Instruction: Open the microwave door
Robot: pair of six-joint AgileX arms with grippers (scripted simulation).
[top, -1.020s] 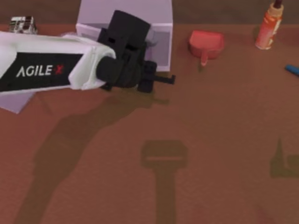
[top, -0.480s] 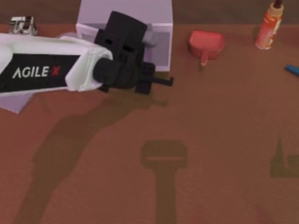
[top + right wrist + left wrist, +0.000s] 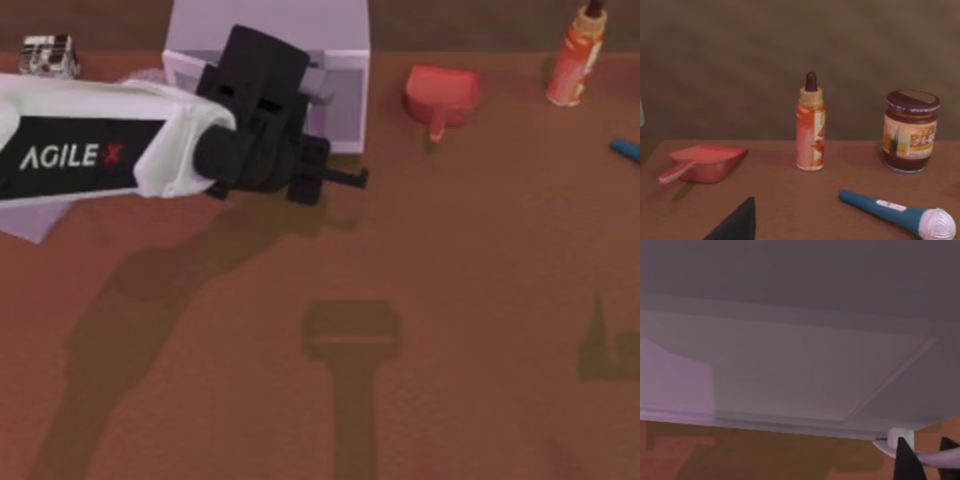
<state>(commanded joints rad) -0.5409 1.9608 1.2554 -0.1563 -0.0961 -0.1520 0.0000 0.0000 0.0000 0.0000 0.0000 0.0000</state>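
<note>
A: Microwave door first: where's the left end effector?

B: At the door's handle, fingers either side; whether they pinch it, I cannot tell.

A: And the step?

B: Swinging it open, I judge. Next, pull along the hinge's arc. The microwave sits at the surface's far edge.

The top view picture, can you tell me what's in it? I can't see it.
From above, the left arm's black pincer reaches across the front of a big silver-grey microwave at the back of a brown table. To the right sit a small red scoop, an orange bottle and the tip of a blue thing.
</note>
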